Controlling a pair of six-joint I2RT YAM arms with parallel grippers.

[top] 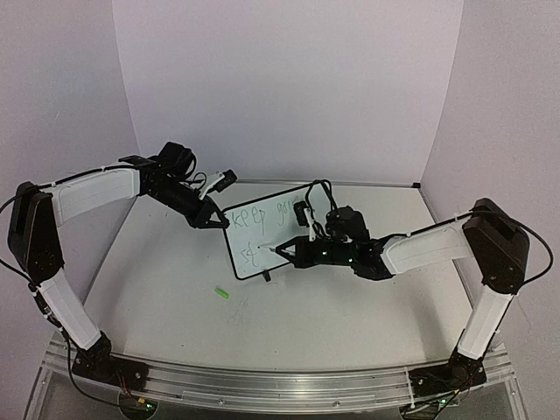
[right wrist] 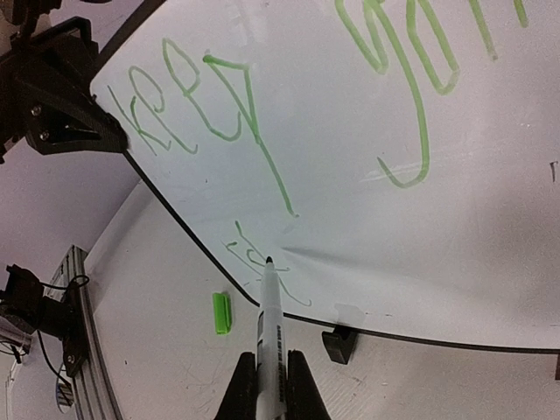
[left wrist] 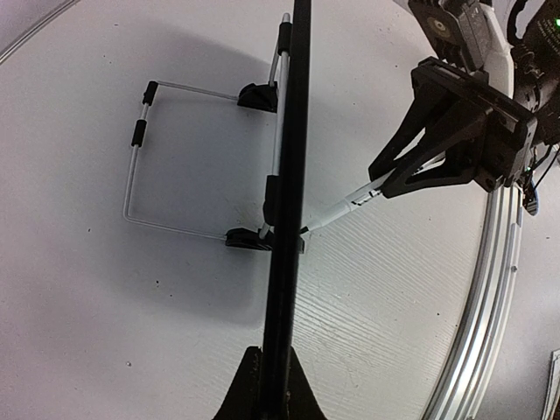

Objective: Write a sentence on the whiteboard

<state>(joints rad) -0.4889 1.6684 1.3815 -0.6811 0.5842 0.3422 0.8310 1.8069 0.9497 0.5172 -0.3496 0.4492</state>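
Now | left claw (top: 213, 220) pinching whiteboard (top: 265, 229) corner | right claw (top: 296, 251) stretched leftward, gripping marker (right wrist: 271, 319), tip on whiteboard

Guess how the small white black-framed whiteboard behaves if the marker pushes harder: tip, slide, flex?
Probably light and tip-prone: the whiteboard is a thin panel propped on a slim wire stand. Its small black feet would likely slide on the smooth table. The left gripper clamped on its top corner should brace it against the white marker's push.
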